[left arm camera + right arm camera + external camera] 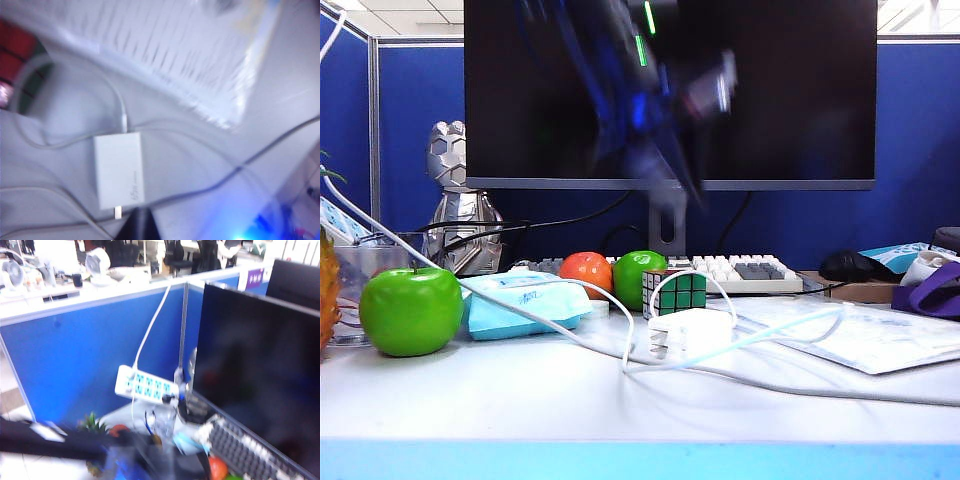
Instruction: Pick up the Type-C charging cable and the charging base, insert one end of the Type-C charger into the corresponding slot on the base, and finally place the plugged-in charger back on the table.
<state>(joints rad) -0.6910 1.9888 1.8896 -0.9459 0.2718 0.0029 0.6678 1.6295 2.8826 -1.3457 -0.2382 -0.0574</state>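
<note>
Charging base [692, 331] sitting flat on the surface [520, 400], just in front of the Rubik's cube [675, 293], prongs sticking out toward the near edge. Type-C charging cable [670, 280] plugged into the far end of it in the left wrist view, looping up over the cube and trailing off across the surface. Base [119, 169] not held by anything.

Left pincer [137, 225] just a dark tip at the frame edge beside the prong end; can't tell open or closed, way too blurry. Right pincer [145, 455] a dark smear, pointing at the blue partition [75, 355] and power strip [146, 386]; no clue on the jaws either. Blurred arm [650, 110] up in front of the monitor [770, 90].
</note>
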